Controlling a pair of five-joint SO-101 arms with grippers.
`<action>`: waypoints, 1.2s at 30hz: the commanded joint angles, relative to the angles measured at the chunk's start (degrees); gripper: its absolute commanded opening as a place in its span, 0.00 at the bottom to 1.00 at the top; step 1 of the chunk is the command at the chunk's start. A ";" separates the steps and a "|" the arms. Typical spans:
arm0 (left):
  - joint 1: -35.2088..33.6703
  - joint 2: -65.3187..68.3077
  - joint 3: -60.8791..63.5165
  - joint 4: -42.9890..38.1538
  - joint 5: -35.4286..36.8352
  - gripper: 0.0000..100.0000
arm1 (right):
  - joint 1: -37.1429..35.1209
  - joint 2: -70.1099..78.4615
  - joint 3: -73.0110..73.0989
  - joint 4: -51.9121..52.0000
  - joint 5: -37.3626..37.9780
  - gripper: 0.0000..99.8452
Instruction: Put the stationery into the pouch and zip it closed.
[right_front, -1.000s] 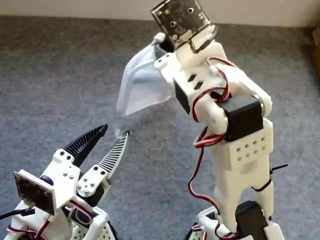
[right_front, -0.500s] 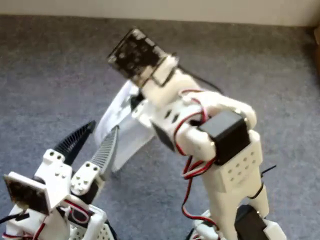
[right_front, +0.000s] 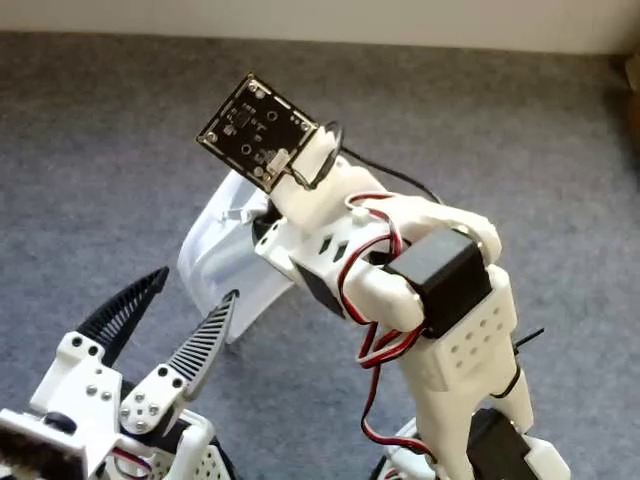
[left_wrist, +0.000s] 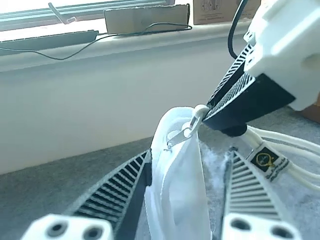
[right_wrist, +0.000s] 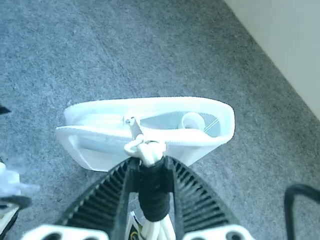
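A translucent white pouch (right_front: 225, 265) hangs above the grey carpet, its zipper partly open. My right gripper (right_wrist: 150, 162) is shut on the white cord (right_wrist: 145, 149) tied to the zipper pull (right_wrist: 132, 126), and it carries the pouch (right_wrist: 150, 112). A white rounded item (right_wrist: 192, 121) shows inside through the opening. My left gripper (left_wrist: 190, 155) is open, with the pouch (left_wrist: 175, 185) hanging between its ribbed black fingers (left_wrist: 117, 187), not pinched. In the left wrist view the right gripper (left_wrist: 207, 109) holds the zipper pull (left_wrist: 186, 131) from above. In the high view the left gripper (right_front: 200, 283) sits at the pouch's lower edge.
Grey carpet (right_front: 110, 130) covers the table on all sides. A pale wall (left_wrist: 90, 100) and a window sill with cables stand behind. The right arm's body (right_front: 440, 300) rises at centre right.
The right arm swung the pouch down and to the left, toward the left gripper. The left arm drew back toward the near edge; the pouch now hangs between its open fingers.
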 joint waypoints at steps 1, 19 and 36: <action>-0.66 6.20 -2.42 2.20 -1.58 0.23 | -0.66 -6.81 1.19 0.40 -2.02 0.01; -0.22 30.20 -20.88 17.58 -1.58 0.26 | -1.98 -32.75 46.02 -18.24 -2.02 0.01; 10.59 31.43 -22.99 22.42 -1.32 0.27 | -1.71 -32.66 46.29 -18.42 -2.02 0.01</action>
